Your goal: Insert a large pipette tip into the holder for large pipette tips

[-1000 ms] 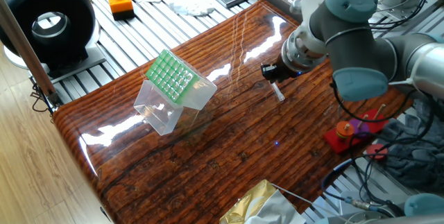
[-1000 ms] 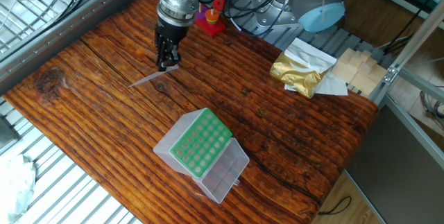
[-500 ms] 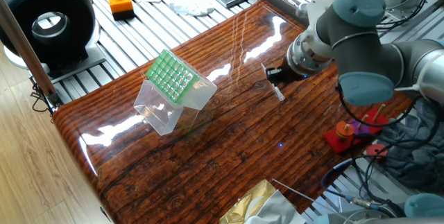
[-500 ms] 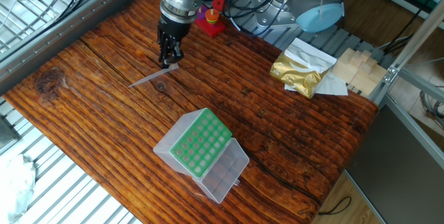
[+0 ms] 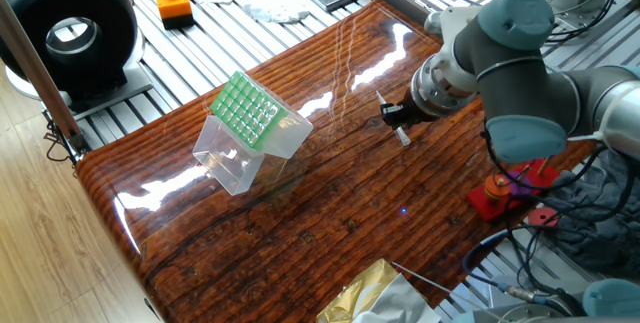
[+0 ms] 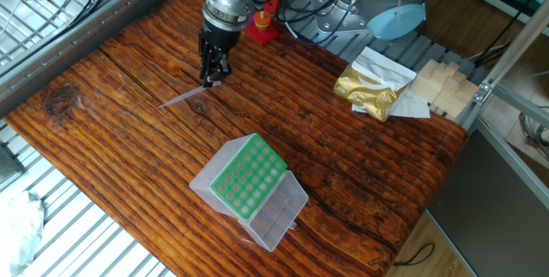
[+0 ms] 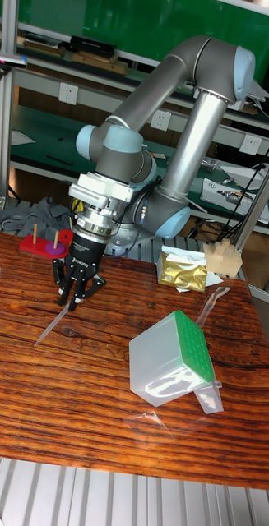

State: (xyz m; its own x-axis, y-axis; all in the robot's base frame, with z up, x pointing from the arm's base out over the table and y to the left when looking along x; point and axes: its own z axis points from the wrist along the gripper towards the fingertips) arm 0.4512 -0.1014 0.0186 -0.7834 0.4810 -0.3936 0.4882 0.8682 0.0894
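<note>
Gripping: not yet, fingers [image 7: 73, 302] open around the large pipette tip's [image 6: 187, 97] wide end.
Tip: lying flat on table [image 6: 343, 165].
Holder [image 6: 249, 177]: well apart from fingers.

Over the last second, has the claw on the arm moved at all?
Yes. The gripper has crept slightly along the table toward the red stand, still at the thick end of the pipette tip, which lies where it was.

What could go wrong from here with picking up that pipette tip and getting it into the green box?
The gripper is at only one end of the large pipette tip, which lies nearly flat on the table; it may pivot or slip when lifted. The holder for large pipette tips is tipped on its side, so its holes face sideways and insertion could miss or push it away.
</note>
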